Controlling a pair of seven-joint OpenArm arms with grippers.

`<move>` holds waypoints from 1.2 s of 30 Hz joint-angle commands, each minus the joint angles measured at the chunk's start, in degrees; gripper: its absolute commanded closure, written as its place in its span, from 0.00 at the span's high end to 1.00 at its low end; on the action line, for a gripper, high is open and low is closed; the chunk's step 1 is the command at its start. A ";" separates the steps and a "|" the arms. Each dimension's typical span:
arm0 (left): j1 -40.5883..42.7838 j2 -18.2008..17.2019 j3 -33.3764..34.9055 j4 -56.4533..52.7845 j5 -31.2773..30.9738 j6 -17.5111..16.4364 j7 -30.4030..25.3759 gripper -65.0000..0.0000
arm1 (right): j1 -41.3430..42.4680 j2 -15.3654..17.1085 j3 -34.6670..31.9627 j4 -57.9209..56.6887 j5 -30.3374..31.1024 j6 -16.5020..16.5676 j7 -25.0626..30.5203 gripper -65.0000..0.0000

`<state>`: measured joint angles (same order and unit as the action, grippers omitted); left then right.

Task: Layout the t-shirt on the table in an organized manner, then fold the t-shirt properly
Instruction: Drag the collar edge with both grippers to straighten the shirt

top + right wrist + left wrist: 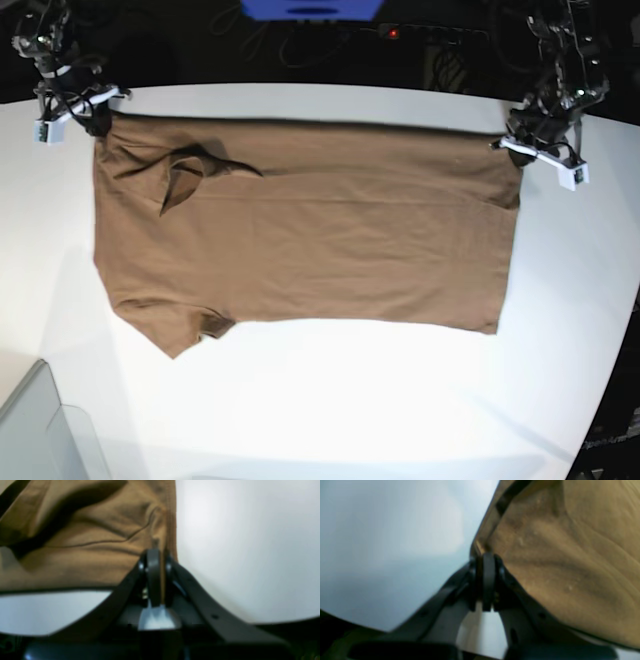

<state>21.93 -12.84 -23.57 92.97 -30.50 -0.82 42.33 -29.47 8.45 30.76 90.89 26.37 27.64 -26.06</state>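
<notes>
Layout step: the left gripper and right gripper each pinch a far corner of the t-shirt, at 2 and 10 o'clock on the table; next, I judge, comes flattening the bunched sleeve at 10 o'clock before folding

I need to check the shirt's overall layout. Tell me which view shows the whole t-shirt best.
The base view: the whole t-shirt lies spread on the table, with one sleeve folded onto the body. The left wrist view shows only the corner pinched by the left gripper; the right wrist view only the edge held by the right gripper.
</notes>
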 commanded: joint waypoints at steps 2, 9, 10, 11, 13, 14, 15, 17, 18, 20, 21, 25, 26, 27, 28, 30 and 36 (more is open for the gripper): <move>0.70 -0.48 -0.12 0.61 0.74 0.69 2.11 0.00 | -1.08 -0.40 1.28 2.16 0.31 0.45 0.44 0.00; 3.78 0.84 -5.04 2.46 0.66 0.51 2.11 0.00 | -1.34 -3.83 6.29 3.57 0.14 6.25 0.44 0.00; 3.78 0.84 -5.39 2.37 0.66 0.51 2.11 0.00 | -1.34 -3.83 6.38 3.57 0.14 6.60 0.44 0.00; 3.78 0.84 -5.39 2.11 0.66 0.51 2.11 0.00 | -1.34 -3.83 6.38 3.57 0.14 6.60 0.44 0.00; 3.69 0.84 -5.39 2.02 0.66 0.51 2.11 0.00 | -1.34 -3.83 6.47 3.57 0.14 6.69 0.44 0.00; 3.61 0.84 -5.39 1.93 0.66 0.51 2.11 0.00 | -1.34 -3.83 6.47 3.57 0.14 6.69 0.44 0.00; 3.61 0.84 -5.31 1.93 0.66 0.51 2.11 0.00 | -1.34 -3.83 6.29 3.57 0.14 6.69 0.44 0.00; 3.69 0.93 -5.22 2.02 0.66 0.51 2.11 0.01 | -1.34 -3.83 6.29 3.57 0.14 6.69 0.44 0.00; 3.69 0.93 -5.22 2.02 0.66 0.51 2.11 0.01 | -1.34 -3.83 6.29 3.57 0.14 6.69 0.44 0.00; 3.78 0.93 -5.39 2.02 0.66 0.51 2.11 0.04 | -1.43 -3.83 6.29 3.57 0.14 6.69 0.44 0.02; 3.78 0.93 -5.48 2.02 0.66 0.51 2.11 0.07 | -1.60 -3.83 6.29 3.66 0.14 6.69 0.44 0.06; 3.87 0.93 -5.57 2.37 0.66 0.51 2.11 0.26 | -1.60 -3.83 6.73 3.92 0.40 6.78 0.44 0.24; 3.87 0.93 -5.57 2.37 0.66 0.51 2.11 0.31 | -1.69 -3.92 6.99 4.80 0.40 6.78 0.44 0.28; 3.87 0.93 -5.57 2.46 0.66 0.51 2.11 0.36 | -1.78 -4.18 7.79 6.03 0.49 6.87 0.44 0.32; 3.87 0.93 -5.57 2.46 0.66 0.51 2.11 0.38 | -1.78 -5.33 8.84 7.26 0.49 6.96 0.44 0.34; 3.87 1.02 -5.57 2.46 0.66 0.51 2.11 0.40 | -1.34 -7.79 12.62 10.34 0.49 9.07 0.44 0.37; 3.87 2.07 -5.66 2.46 0.66 0.51 2.11 0.40 | 0.07 -12.80 16.93 16.84 0.05 12.36 -0.09 0.37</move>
<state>25.23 -10.48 -29.17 95.15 -30.22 -1.04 42.87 -28.99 -4.78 47.35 106.83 25.54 39.40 -27.44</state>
